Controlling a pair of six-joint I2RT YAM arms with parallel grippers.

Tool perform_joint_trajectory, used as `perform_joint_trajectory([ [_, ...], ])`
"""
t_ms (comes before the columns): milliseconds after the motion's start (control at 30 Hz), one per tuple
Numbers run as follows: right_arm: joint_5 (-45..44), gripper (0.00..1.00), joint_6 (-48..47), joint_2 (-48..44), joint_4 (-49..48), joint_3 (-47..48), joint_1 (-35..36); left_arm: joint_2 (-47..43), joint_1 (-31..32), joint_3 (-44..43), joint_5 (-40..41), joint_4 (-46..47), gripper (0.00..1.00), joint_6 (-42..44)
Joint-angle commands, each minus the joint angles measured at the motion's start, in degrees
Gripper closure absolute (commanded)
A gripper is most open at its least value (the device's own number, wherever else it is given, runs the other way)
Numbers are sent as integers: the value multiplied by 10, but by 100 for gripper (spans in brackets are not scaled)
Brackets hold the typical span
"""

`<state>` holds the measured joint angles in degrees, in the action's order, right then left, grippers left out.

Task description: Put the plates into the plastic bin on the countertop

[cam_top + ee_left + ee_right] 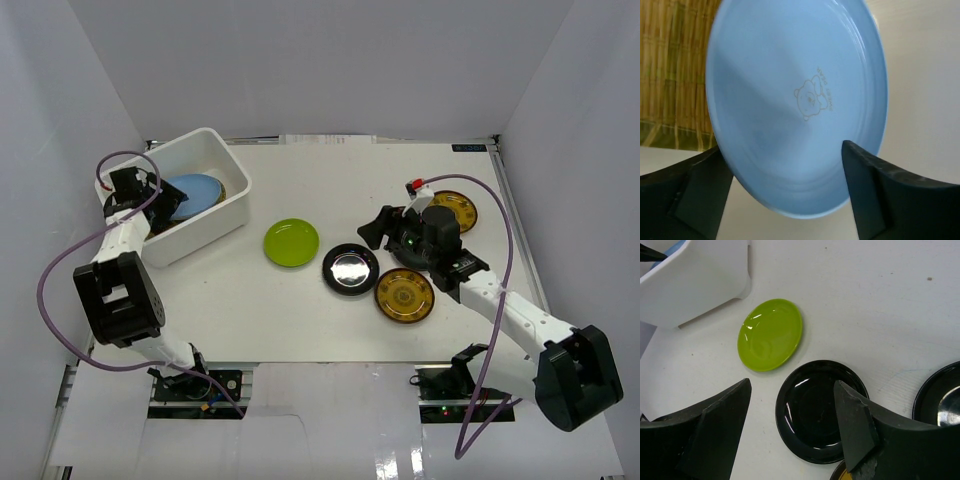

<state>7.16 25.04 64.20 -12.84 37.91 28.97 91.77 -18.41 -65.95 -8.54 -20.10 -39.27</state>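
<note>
Sitting in bin, blue plate by open left fingers, right fingers open above black plate beside lime plate

Much of the plastic bin is taken up by the light blue plate, with the left gripper crowded in at its left end. A bare gap of countertop is left between the bin and the lime green plate. The black plate and a gold-patterned plate are set almost touching, near the right gripper.
</note>
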Motion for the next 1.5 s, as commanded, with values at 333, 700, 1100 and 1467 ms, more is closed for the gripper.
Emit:
perform_joint_trajectory([
  [333, -81, 28, -23, -47, 40, -34, 2, -111, 10, -56, -34, 14, 2, 9],
  [700, -150, 32, -10, -86, 73, -58, 1, -221, 28, 22, 65, 37, 2, 14],
  [1100, -224, 60, 62, -194, 98, -127, -71, -327, 393, 66, 42, 38, 15, -19],
  [1467, -102, 59, 117, -283, 103, -236, -239, -363, 545, 350, 251, 133, 22, -187],
])
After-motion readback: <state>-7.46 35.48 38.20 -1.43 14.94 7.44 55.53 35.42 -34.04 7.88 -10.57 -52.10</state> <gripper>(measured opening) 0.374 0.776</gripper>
